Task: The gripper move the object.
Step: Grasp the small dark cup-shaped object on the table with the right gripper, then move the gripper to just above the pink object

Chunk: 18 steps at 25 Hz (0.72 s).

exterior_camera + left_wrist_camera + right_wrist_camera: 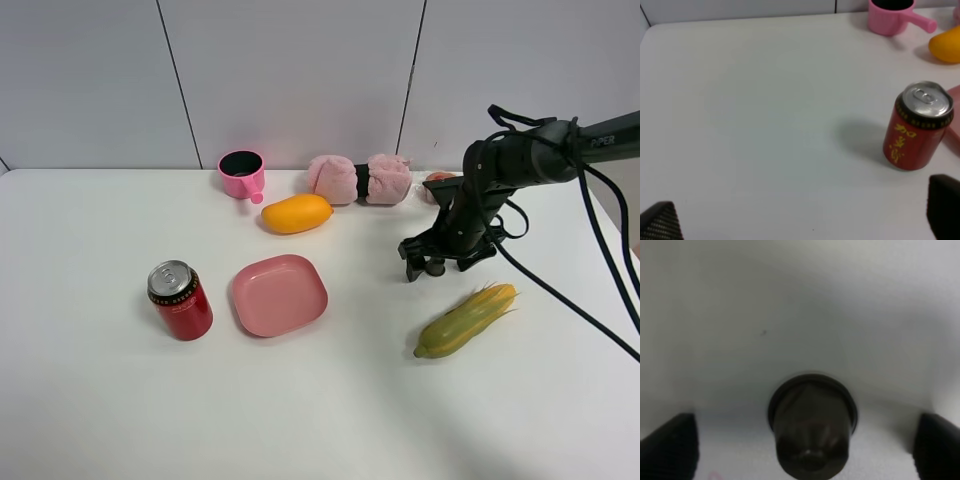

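The object (812, 425) is a small dark grey-brown knob-shaped piece standing on the white table. In the right wrist view it sits between my right gripper's two black fingers (671, 445), which stand wide apart and clear of it on both sides. In the exterior high view my right gripper (425, 268) is low over the table at centre right and the object shows between its fingers. My left gripper (800, 222) is open and empty, with only its fingertips (660, 222) showing. Its arm is out of the exterior high view.
A red can (181, 300), a pink plate (279, 294), a yellow mango (296, 213), a pink cup (242, 173) and a pink plush piece (360, 180) lie to the left of the right gripper. A corn cob (468, 319) lies just in front of it.
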{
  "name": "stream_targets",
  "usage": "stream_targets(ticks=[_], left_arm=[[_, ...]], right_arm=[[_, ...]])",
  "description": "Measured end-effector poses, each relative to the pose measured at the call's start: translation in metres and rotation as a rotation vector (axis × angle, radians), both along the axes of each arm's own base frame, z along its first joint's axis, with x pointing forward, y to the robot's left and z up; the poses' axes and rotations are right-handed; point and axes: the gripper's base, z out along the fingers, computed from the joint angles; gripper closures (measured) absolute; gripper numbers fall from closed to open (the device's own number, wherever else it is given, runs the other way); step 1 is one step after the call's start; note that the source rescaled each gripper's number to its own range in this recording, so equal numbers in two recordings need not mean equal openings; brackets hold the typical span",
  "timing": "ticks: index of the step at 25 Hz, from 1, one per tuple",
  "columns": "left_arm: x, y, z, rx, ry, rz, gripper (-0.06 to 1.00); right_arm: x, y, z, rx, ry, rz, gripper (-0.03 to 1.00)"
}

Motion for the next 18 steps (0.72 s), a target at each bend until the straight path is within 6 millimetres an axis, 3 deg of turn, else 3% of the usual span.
stream_targets(ticks=[5, 9, 18], left_arm=[[0.0000, 0.0000, 0.0000, 0.000, 0.000, 0.000, -0.06], [0.0000, 0.0000, 0.0000, 0.000, 0.000, 0.000, -0.06], [0.0000, 0.0000, 0.0000, 0.000, 0.000, 0.000, -0.06]], right_arm=[[0.0000, 0.0001, 0.0000, 0.001, 0.000, -0.001, 0.63], [0.0000, 0.0001, 0.0000, 0.001, 0.000, -0.001, 0.93], [-0.0031, -0.0005, 0.0062, -0.002, 0.020, 0.000, 0.97]])
